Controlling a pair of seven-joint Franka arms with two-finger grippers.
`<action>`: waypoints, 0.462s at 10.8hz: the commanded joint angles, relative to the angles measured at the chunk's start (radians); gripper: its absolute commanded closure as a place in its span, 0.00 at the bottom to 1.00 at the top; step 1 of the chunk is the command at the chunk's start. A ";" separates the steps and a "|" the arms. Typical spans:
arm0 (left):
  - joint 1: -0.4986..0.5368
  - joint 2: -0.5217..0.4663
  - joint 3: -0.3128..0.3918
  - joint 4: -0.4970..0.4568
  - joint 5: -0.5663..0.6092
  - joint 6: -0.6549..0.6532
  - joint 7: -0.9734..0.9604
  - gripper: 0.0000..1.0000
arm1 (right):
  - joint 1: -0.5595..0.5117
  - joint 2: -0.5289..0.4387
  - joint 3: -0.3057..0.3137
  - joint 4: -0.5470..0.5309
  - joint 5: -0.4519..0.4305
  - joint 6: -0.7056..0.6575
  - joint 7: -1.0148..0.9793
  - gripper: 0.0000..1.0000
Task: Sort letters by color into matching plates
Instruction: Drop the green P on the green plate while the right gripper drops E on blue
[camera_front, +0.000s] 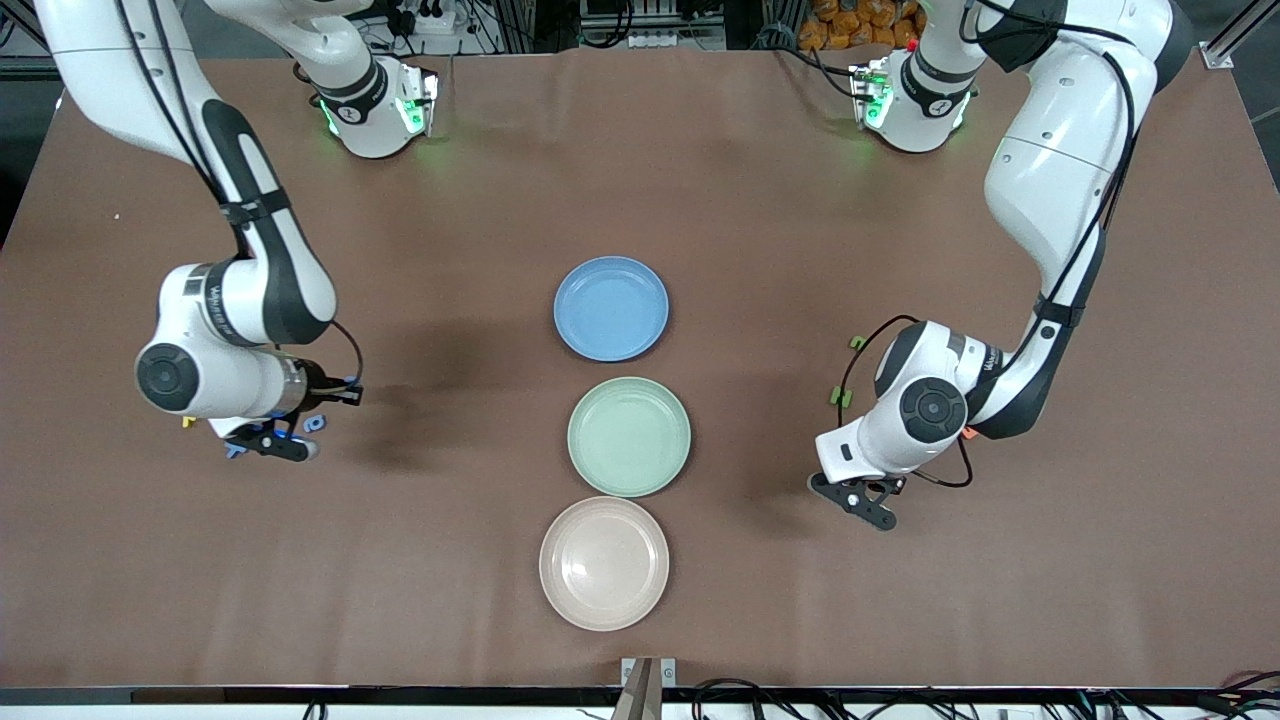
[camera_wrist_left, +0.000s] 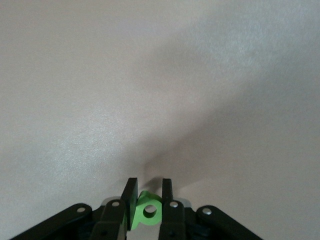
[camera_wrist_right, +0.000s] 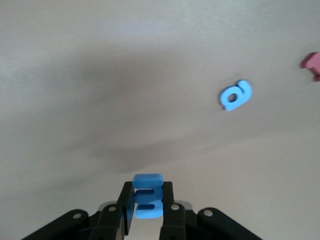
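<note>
A green letter (camera_wrist_left: 146, 212) is pinched between the left gripper's (camera_wrist_left: 145, 196) closed fingers (camera_wrist_left: 129, 194). A blue letter (camera_wrist_right: 147, 196) is clamped between the right gripper's (camera_wrist_right: 148, 192) fingers (camera_wrist_right: 167, 192), above the worktop (camera_wrist_right: 100, 75).

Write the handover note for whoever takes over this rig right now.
Left gripper: shut on a green letter, over bare table toward the left arm's end.
Right gripper: shut on a blue letter, above the loose letters at the right arm's end, where another blue letter lies.
Blue plate, green plate and beige plate: no letters in them.
Done: two picks.
Left: drop both, sort the rest.
</note>
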 joint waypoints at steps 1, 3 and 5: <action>-0.032 -0.026 -0.004 -0.009 0.019 -0.002 -0.129 1.00 | 0.048 -0.020 0.009 0.010 0.000 -0.014 0.016 1.00; -0.055 -0.029 -0.012 -0.001 0.019 -0.002 -0.244 1.00 | 0.100 -0.037 0.034 0.011 0.019 -0.005 0.024 1.00; -0.062 -0.033 -0.049 0.005 0.019 -0.002 -0.361 1.00 | 0.192 -0.049 0.043 0.022 0.026 0.000 0.100 1.00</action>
